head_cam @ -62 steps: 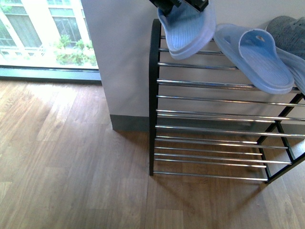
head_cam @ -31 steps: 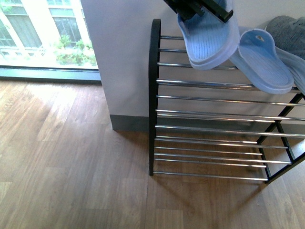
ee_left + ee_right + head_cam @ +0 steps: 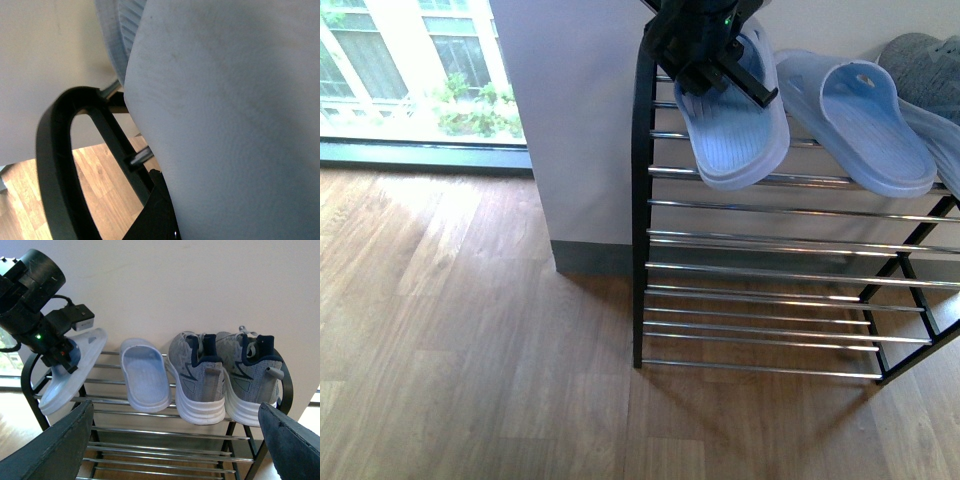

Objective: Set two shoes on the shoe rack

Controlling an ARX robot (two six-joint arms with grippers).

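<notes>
My left gripper (image 3: 705,50) is shut on a pale blue slide (image 3: 735,125), which lies tilted over the left end of the shoe rack's (image 3: 750,240) top tier, heel hanging past the front bar. In the right wrist view the same slide (image 3: 70,372) hangs from the left gripper (image 3: 57,352). A second pale blue slide (image 3: 865,120) (image 3: 144,375) rests beside it on the top bars. Two grey sneakers (image 3: 197,375) (image 3: 252,377) stand further along. The slide's pale surface (image 3: 235,120) fills the left wrist view. My right gripper (image 3: 175,440) stands open, back from the rack, holding nothing.
A white wall (image 3: 570,120) with a grey skirting stands behind the rack. Wood flooring (image 3: 470,340) spreads in front and to the left. A floor-level window (image 3: 410,70) is at the far left. Lower rack tiers (image 3: 760,320) carry no shoes.
The left gripper has swung the held slide back left and down; it now lies over the top bars at the rack's left end, apart from the second slide.
</notes>
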